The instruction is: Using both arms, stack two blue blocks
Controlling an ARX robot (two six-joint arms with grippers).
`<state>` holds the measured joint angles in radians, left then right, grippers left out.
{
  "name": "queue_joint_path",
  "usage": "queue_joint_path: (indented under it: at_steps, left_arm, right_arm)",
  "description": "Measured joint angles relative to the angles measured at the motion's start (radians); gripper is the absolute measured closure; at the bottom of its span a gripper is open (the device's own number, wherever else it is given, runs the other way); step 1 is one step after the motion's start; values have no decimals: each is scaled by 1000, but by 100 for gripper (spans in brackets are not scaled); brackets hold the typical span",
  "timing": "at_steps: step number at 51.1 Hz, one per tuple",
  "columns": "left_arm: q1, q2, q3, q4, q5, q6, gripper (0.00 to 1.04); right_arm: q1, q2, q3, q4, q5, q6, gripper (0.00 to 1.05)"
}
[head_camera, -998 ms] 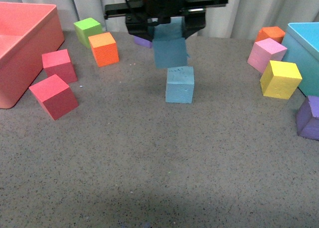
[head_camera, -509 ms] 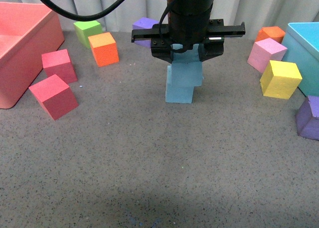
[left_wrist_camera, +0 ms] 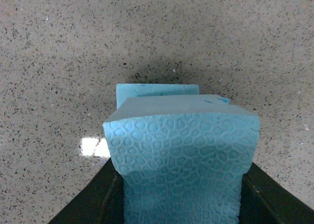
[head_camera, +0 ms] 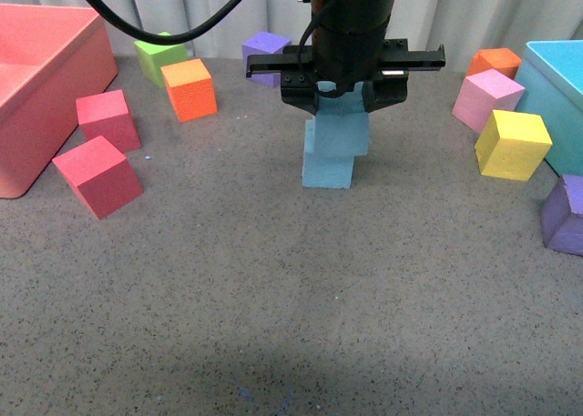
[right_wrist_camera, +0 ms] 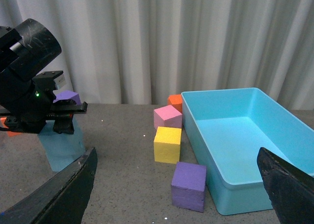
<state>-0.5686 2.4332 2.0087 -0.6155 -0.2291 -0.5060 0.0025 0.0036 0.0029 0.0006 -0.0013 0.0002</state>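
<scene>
Left gripper (head_camera: pixel 341 105): clamped on the upper blue block (head_camera: pixel 338 132), one finger against each of two opposite faces, pointing down at the bench (head_camera: pixel 273 298).
Upper blue block: between the left gripper's fingers, its top tucked under the gripper body. It sits on the lower blue block (head_camera: pixel 327 171), turned a little and overhanging toward the gripper's right.
Lower blue block: directly beneath the left gripper, flat on the bench. In the left wrist view only a strip of its top shows past the held block.
Grip detail: in the left wrist view the held block's pebbled face narrows where the black fingers (left_wrist_camera: pixel 93 208) press it.
Right gripper (right_wrist_camera: pixel 175 154): jaws spread wide with open space between them, facing across the bench, with the left gripper off to its left.
Turquoise bin (right_wrist_camera: pixel 274 117): ahead of the right gripper, toward its right finger.
Yellow cube (head_camera: pixel 513 144), pink cube (head_camera: pixel 487 98), right orange cube (head_camera: pixel 495 63), near purple cube (head_camera: pixel 567 216): to the right of the left gripper, clustered beside the turquoise bin.
Far purple cube (head_camera: pixel 266 47): just behind the left gripper, on its left.
Left orange cube (head_camera: pixel 189 89), green cube (head_camera: pixel 159 54): left of the left gripper and further back.
Two red cubes (head_camera: pixel 98 175): well to its left, near the coral bin (head_camera: pixel 86 65).
</scene>
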Motion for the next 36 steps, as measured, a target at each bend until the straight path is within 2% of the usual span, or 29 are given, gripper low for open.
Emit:
queue_joint_path:
  at_steps: [36]
  left_arm:
    - [4, 3, -12, 48, -10, 68, 60]
  right_arm:
    - [0, 0, 0, 0, 0, 0, 10]
